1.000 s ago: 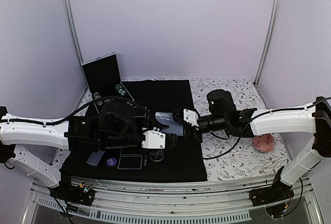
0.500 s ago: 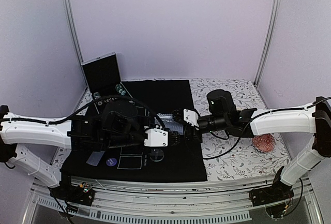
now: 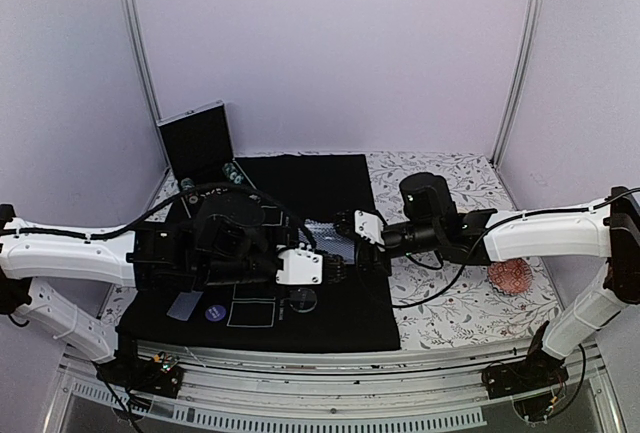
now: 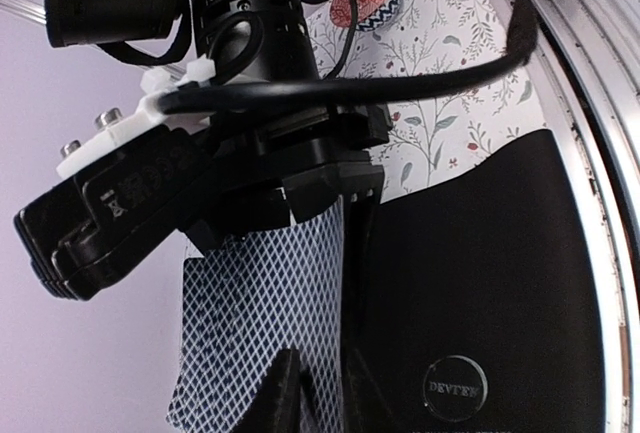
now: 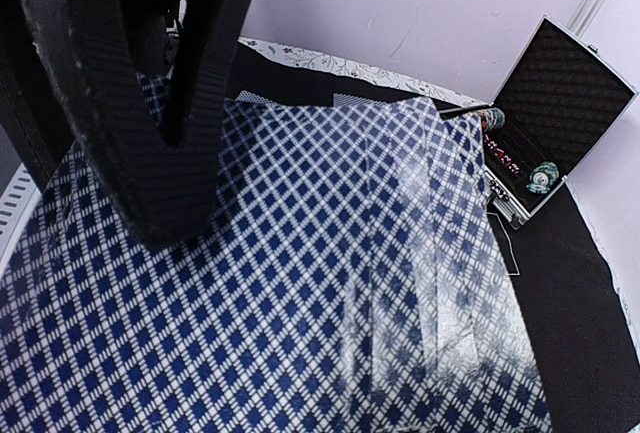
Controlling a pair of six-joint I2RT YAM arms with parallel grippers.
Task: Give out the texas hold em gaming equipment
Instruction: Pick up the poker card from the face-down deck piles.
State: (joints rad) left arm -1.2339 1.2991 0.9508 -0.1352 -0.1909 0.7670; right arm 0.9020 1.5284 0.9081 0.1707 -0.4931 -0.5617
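Observation:
A fan of playing cards (image 3: 325,240) with blue lattice backs hangs above the black mat (image 3: 320,178), with my right gripper (image 3: 348,231) shut on it. In the right wrist view the fan (image 5: 330,293) fills the frame below one black finger (image 5: 150,113). My left gripper (image 4: 325,398) comes in from the left and is open around the edge of the fan. A clear disc (image 4: 455,388) lies on the mat below; it also shows in the top view as a clear disc (image 3: 304,300), near a purple-blue disc (image 3: 214,312) and a grey card (image 3: 184,305).
An open black case (image 3: 198,141) with chips (image 5: 542,177) stands at the mat's back left corner. A small reddish dish (image 3: 512,276) sits on the floral cloth (image 3: 470,178) at the right. White rectangles (image 3: 253,311) are drawn on the mat's front.
My left gripper has barely moved at the fan's edge. The right arm and the fan have stayed put.

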